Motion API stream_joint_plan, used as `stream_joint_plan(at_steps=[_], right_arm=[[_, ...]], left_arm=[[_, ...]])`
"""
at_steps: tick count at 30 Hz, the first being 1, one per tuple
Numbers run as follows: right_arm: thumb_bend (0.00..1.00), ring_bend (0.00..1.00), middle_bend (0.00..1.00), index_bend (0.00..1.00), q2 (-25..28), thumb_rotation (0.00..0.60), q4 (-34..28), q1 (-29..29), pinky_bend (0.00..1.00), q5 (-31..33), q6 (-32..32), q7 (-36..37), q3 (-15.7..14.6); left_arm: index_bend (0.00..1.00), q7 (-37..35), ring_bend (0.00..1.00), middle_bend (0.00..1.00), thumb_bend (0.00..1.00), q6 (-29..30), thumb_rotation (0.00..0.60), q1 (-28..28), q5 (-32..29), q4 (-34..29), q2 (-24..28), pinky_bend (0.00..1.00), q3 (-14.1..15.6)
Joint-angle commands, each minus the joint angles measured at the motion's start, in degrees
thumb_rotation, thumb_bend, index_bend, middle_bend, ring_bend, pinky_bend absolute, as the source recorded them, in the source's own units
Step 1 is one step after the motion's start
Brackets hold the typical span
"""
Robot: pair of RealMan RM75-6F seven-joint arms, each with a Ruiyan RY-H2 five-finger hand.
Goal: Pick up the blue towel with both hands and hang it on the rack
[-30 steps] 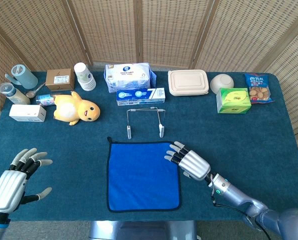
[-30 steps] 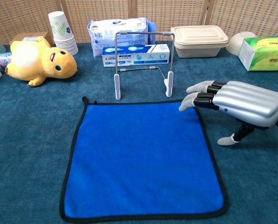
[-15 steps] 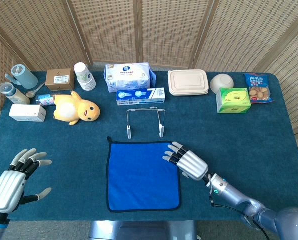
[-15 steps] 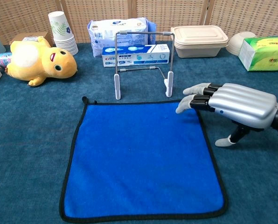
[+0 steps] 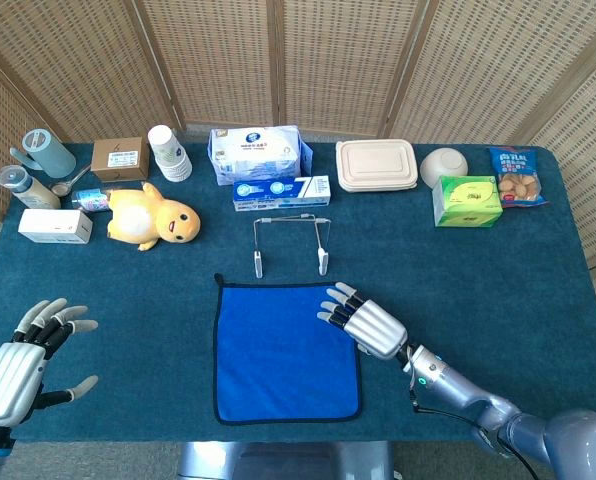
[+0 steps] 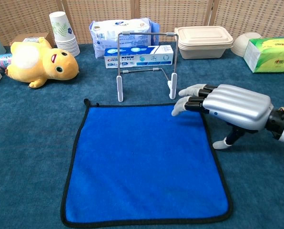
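We count one dark teal cloth-covered table (image 5: pixel 498 270), one square blue towel with a black edge (image 5: pixel 283 355) lying flat near its front, one wire rack with white feet (image 6: pixel 146 64) just behind the towel, and two hands: our right hand (image 6: pixel 228 107) spread empty over the towel's far right corner, our left hand (image 5: pixel 23 360) spread empty, well apart.

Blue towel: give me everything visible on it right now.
The blue towel is a square, plush-looking cloth with a dark stitched border and a small loop at its far left corner. It lies flat and unfolded on the teal table, just in front of the rack. The right hand hovers over its far right corner, fingers spread; contact isn't clear. The left hand is well away from it.
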Motion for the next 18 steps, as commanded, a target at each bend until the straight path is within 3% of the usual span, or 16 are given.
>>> stream_joint_plan(at_steps=[1,12,18], right_arm=[[0.0,0.08,0.21,0.21,-0.2,0.6,-0.7,0.3,0.11,0.5,-0.4,-0.5,0.3],[0.02,0.08,0.21,0.21,-1.2,0.6,-1.9,0.7,0.11,1.6,-1.9,-2.5,0.6],[0.12,0.08,0.21,0.21,-2.0,0.6,-2.2,1.2,0.11,1.9,-1.9,-3.1,1.2]], left_arm=[[0.3,-0.5,0.12,0.22,0.22,0.1,0.6,0.0,-0.1,0.4,-0.1,0.07,0.0],[0.3,-2.7,0.12,0.21,0.23,0.5,0.6,0.3,-0.3,2.2,-0.3,0.07,0.1],[0.3,-3.8,0.12,0.22,0.23,1.1,0.6,0.4,-0.2,3.2,-0.7,0.07,0.0]])
